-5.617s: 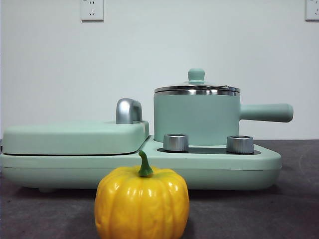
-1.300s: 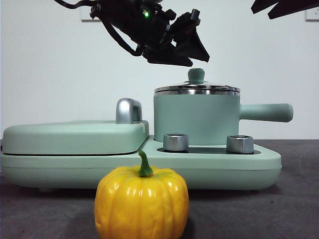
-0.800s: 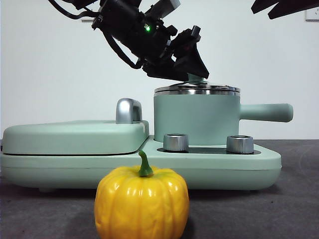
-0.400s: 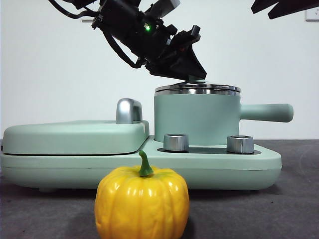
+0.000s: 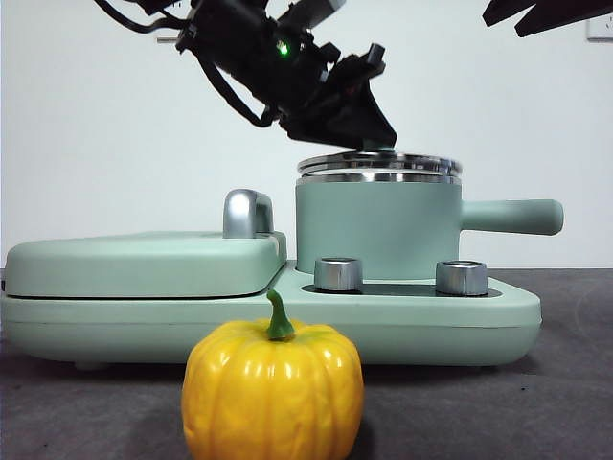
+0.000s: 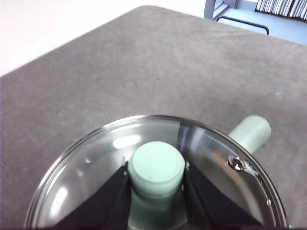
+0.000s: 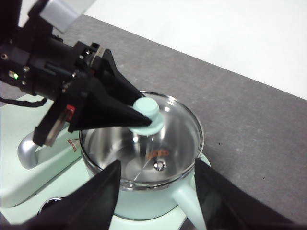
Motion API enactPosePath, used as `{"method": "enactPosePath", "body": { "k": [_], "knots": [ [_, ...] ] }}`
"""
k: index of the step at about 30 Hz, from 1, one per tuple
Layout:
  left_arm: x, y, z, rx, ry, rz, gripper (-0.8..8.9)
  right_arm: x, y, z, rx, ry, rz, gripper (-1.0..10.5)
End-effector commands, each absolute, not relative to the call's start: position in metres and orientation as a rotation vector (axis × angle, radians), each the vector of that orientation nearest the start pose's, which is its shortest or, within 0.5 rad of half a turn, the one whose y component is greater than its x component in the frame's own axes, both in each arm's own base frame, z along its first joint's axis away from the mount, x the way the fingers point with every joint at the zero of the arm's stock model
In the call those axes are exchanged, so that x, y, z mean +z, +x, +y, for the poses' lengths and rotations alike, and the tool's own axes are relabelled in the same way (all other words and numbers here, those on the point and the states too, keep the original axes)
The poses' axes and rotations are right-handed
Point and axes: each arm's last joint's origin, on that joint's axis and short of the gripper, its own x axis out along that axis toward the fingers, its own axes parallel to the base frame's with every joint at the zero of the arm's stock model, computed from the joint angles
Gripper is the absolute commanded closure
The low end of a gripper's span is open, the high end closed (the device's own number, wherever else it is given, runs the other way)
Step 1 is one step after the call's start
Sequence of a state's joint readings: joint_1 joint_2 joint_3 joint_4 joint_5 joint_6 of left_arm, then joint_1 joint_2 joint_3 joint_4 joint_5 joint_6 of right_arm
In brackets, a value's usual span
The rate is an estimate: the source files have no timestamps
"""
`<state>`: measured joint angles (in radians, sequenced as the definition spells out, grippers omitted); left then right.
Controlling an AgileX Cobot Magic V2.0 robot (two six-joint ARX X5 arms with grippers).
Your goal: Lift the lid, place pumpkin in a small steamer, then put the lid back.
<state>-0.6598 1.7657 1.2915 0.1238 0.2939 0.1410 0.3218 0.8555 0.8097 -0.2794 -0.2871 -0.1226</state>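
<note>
Front view first: the left gripper point(image 5: 369, 134) reaches in from the upper left and covers the knob, and the lid point(image 5: 379, 163) looks raised a hair off the small steamer point(image 5: 375, 228), with a thin gap showing at the rim. The pumpkin point(image 5: 273, 391) sits on the tabletop point(image 5: 536, 402) right up front, well apart from the pot, which stands on the mint-green cooker base point(image 5: 268, 321).

Left wrist view: both fingers point(image 6: 108, 199) are pinched onto the knob point(image 6: 157, 166), one each side, so it's clamped on the lid with no slack I can see.

Right wrist view: the right gripper point(image 7: 156, 191) hangs above the pot with its fingers spread wide, holding nothing.

My worry: that knob is small and smooth and the grip sits low and angled, so the glass could tip, slide out and bang the steel rim, or drag the pot along if it catches.
</note>
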Motion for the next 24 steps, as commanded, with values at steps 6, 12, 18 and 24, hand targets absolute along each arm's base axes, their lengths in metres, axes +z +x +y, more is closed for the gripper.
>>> {"method": "enactPosePath", "body": {
  "k": [6, 12, 18, 24],
  "knots": [
    [0.324, 0.298, -0.245, -0.96, 0.166, 0.143, 8.06, 0.326, 0.174, 0.067, 0.626, -0.113, 0.277, 7.0],
    [0.345, 0.285, -0.222, -0.875, 0.183, 0.193, 8.06, 0.326, 0.174, 0.067, 0.626, -0.113, 0.278, 7.0],
    [0.358, 0.276, -0.183, -0.784, 0.202, 0.299, 8.03, 0.325, 0.173, 0.067, 0.627, -0.113, 0.292, 7.0],
    [0.368, 0.269, -0.145, -0.602, 0.218, 0.374, 8.02, 0.321, 0.172, 0.067, 0.629, -0.119, 0.33, 7.0]
  ]
}}
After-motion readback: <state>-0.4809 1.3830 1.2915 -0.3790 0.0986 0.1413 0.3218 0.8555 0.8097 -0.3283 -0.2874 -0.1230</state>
